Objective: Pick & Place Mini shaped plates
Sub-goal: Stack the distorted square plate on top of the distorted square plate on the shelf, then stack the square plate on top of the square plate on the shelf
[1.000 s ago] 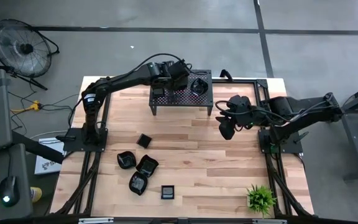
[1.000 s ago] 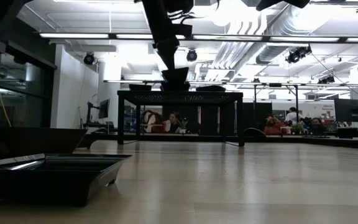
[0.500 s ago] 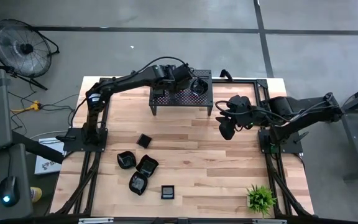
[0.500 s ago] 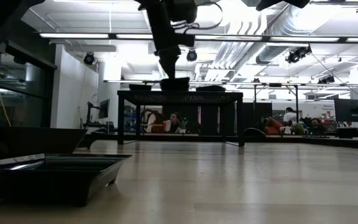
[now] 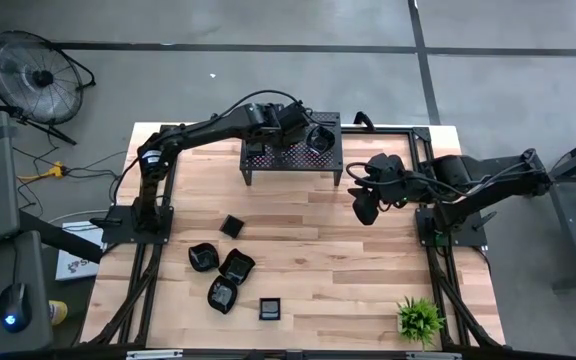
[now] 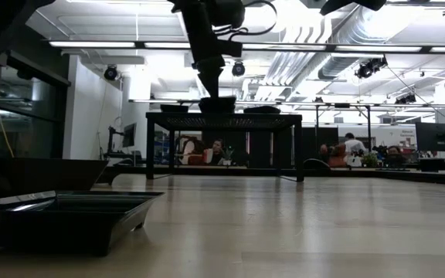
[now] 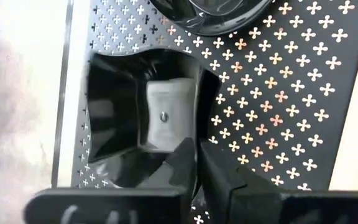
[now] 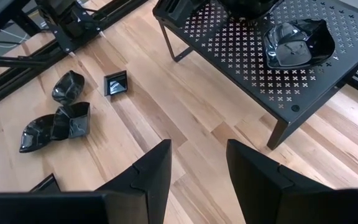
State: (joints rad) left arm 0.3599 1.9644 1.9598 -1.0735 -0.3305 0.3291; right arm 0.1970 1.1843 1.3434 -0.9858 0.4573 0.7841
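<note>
A: Wooden tabletop [image 5: 308, 270] under a bright open office; what sits where?

B: At 12 o'clock, the perforated stand [image 5: 333, 158] carries 3 plates. The left gripper [image 7: 194, 171] hangs over the squarish plate [image 7: 138, 121], jaws nearly together astride its rim.

A: And the rest?

B: 5 loose plates [image 5: 223, 270] lie around 7 o'clock. The right gripper [image 8: 197, 168] hovers at 3 o'clock, jaws spread, holding nothing. A potted plant [image 5: 418, 318] stands at 5 o'clock.

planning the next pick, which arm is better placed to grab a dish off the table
Right, probably. The right hand hangs open over bare wood. The left hand is up at the stand, fingers nearly shut on a dish's rim there.
</note>
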